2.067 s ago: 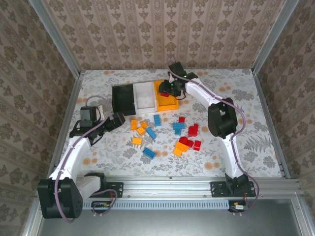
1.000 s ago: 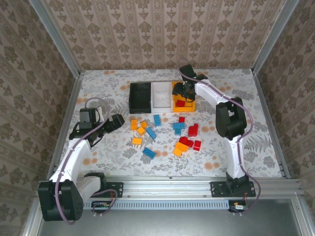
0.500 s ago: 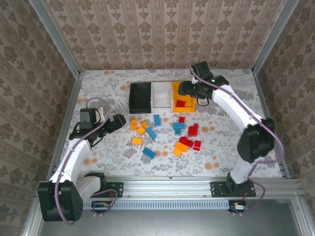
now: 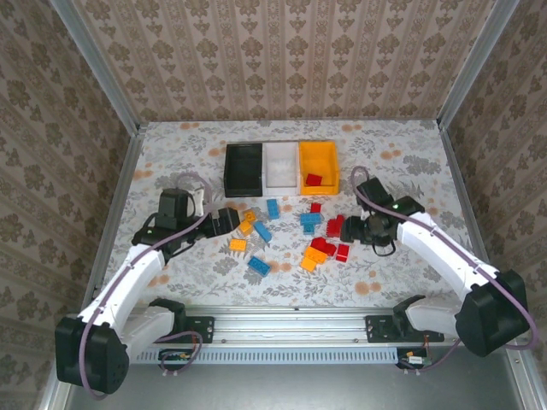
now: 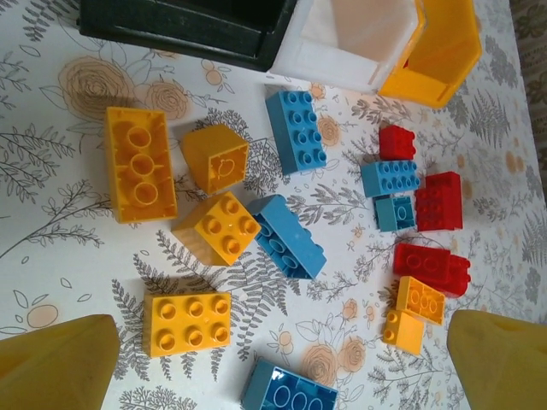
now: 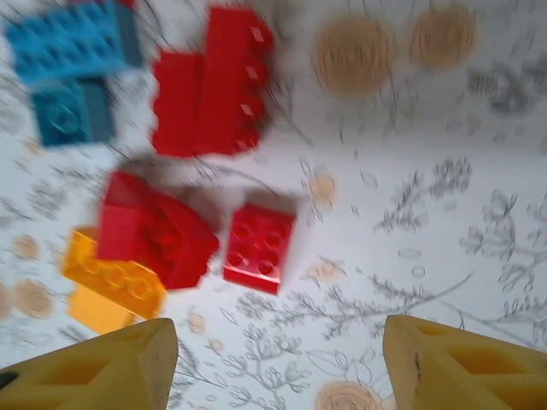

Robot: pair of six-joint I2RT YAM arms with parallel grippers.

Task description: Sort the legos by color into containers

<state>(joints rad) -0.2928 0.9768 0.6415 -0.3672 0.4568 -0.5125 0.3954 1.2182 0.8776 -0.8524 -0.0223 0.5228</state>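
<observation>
Yellow fingers [image 5: 60,363] of the left gripper [image 4: 229,219] are spread wide: released, nothing between them, touching nothing. It hovers low over the left side of a pile of small studded plastic bricks. Right gripper [image 4: 355,229] is also spread and empty, its yellow fingers [image 6: 94,363] apart above the floral-print table [image 4: 427,171] at the right side of the pile. A four-stud red brick [image 6: 259,246] lies just ahead of it; that view is blurred.

Loose counts:
- **Orange-yellow bricks [image 5: 139,162]:** six. Four sit in a group at the left, next to the left gripper, and two at the near right of the pile.
- **Blue bricks [image 5: 296,130]:** five, spread through the middle, one nearest the arms.
- **Red bricks [image 4: 335,225]:** at least four, all on the right side by the right gripper. One clump may be two pressed together; I cannot tell.

One more red brick lies inside the orange bin [image 4: 320,158].

Containers: three open rectangular plastic bins, joined in a row on the far side of the pile. Black bin [image 4: 244,171] is on the left, white bin [image 4: 280,166] in the middle, and the orange bin on the right.
</observation>
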